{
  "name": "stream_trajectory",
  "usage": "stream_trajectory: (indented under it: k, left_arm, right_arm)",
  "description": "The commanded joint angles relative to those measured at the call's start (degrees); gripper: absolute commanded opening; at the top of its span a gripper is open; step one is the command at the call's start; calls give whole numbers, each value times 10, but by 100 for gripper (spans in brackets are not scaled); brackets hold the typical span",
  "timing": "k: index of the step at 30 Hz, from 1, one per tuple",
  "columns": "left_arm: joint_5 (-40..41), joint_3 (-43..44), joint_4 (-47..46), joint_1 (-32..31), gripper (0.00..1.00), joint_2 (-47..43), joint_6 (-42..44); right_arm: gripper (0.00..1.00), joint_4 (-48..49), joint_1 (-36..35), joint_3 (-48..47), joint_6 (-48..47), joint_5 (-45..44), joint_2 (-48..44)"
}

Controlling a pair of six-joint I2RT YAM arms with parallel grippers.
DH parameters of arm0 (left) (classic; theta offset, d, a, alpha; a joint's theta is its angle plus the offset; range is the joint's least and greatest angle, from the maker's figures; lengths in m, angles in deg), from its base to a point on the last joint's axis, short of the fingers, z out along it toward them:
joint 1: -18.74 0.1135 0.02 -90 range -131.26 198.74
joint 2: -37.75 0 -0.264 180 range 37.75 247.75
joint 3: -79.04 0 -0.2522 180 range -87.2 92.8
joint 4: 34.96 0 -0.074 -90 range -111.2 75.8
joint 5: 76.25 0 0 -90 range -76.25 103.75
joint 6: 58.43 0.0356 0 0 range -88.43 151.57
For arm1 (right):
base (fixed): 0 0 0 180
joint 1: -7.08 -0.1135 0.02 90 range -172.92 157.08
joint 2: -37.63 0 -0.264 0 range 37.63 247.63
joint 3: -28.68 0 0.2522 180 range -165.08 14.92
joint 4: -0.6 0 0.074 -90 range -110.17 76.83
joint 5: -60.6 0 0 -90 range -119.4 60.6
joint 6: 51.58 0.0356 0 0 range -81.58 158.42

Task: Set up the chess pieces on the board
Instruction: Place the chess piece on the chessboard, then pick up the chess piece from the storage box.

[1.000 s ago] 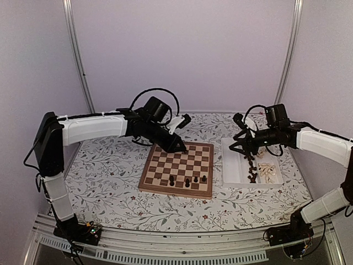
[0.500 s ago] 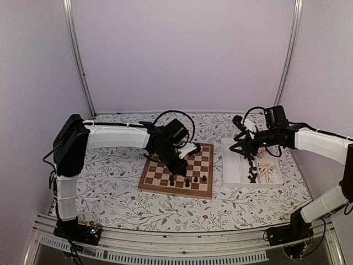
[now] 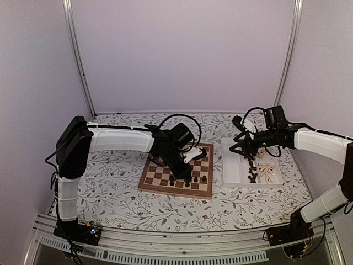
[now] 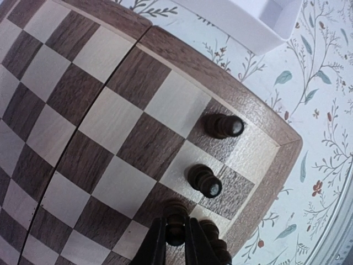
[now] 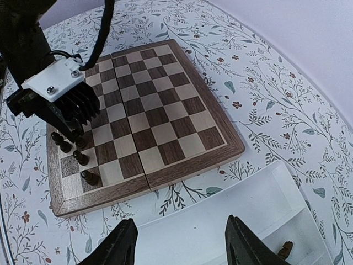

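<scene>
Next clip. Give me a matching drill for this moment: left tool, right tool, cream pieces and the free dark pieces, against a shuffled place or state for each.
Things
1. left tool
2. right tool
3. cream pieces
4. free dark pieces

Places or states
A. open, above the white tray
B. upright on the board, near edge
C. shut on a dark piece
D. lying in the tray's right compartment

Pairs: 1-C, 2-A, 3-D, 4-B
</scene>
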Motion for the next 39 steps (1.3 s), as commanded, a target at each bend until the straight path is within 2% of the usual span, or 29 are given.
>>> stream_trajectory:
  k: [1, 4, 8, 15, 25, 28, 32, 35, 39]
  left_arm:
    - [-3, 9, 15, -9, 18, 13, 6]
    - [0, 10, 15, -9, 28, 12, 4]
    - [1, 12, 15, -10, 34, 10, 1]
    - [5, -2, -30, -4, 38, -34, -20]
    - [48, -47, -90, 25, 38, -106, -29]
    - [60, -57, -107, 26, 38, -126, -29]
    - [96, -91, -154, 29, 38, -172, -42]
    - [128, -135, -205, 41, 40, -218, -53]
    - [119, -178, -256, 70, 42, -271, -72]
  right_arm:
    - [58, 5, 1, -1, -3, 8, 8]
    - [58, 5, 1, -1, -4, 8, 8]
    - [58, 4, 1, -2, -4, 7, 7]
    - [58, 3, 1, -8, 7, 7, 7]
    - [58, 0, 2, -13, 11, -14, 8]
    - [57, -16, 4, -20, 4, -46, 5]
    - [50, -86, 7, -35, -22, -94, 15]
    - [41, -113, 7, -32, -20, -179, 41]
    - [35, -133, 11, -39, -6, -260, 84]
